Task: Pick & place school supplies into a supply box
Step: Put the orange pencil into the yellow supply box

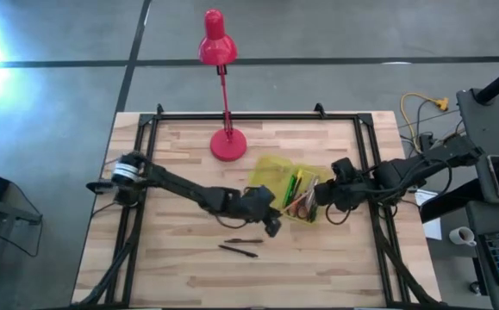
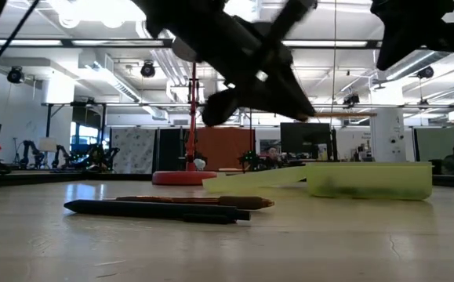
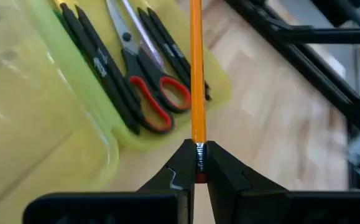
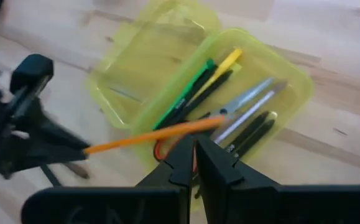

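**Orange pencil carried over the supply box**

An orange pencil is gripped at its eraser end by the left gripper, jaws clamped tight on it, and is held in the air above the supply box — a translucent yellow-green case lying open near the table's centre-right, just beside the base of a red desk lamp. Already seen inside: red-handled scissors, black pens, plus a green pen and a yellow one. The right gripper is closed on nothing and hangs close over the box's far side. Two items, a dark pen and a brownish pencil, are left on the wood in front of the box, apart from it.

Step in hand, as judged: placing, w/ the pencil not yet let go. Next move likely calls for the pencil to be lined up lengthwise w/ the tray, lowered, then released — crosswise it could rest on the rim. No brand, label or writing can be read on any item.
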Robot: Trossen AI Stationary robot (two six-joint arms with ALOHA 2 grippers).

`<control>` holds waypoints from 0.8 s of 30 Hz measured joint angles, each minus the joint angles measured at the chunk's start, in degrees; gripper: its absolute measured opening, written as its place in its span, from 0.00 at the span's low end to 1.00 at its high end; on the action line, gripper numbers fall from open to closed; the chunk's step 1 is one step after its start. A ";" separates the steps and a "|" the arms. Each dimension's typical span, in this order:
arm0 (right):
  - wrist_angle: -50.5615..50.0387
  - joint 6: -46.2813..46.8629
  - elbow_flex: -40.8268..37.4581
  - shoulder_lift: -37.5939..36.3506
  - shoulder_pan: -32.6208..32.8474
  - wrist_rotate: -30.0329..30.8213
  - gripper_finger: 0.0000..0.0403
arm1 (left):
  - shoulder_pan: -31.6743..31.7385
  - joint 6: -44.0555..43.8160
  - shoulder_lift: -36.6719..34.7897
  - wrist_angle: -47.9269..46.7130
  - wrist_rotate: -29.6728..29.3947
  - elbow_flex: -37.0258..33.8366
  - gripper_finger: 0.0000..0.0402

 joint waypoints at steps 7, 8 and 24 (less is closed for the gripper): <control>-13.07 4.43 3.65 -0.81 1.77 0.43 0.03 | 2.86 -3.99 5.01 -2.38 1.08 7.16 0.02; -13.69 4.36 4.24 -0.81 1.79 0.49 0.03 | 3.38 -4.58 5.53 -2.36 1.65 7.65 0.02; -15.17 -0.26 3.23 -0.85 1.86 2.67 0.03 | 6.09 -9.07 9.48 -3.62 6.25 8.06 0.06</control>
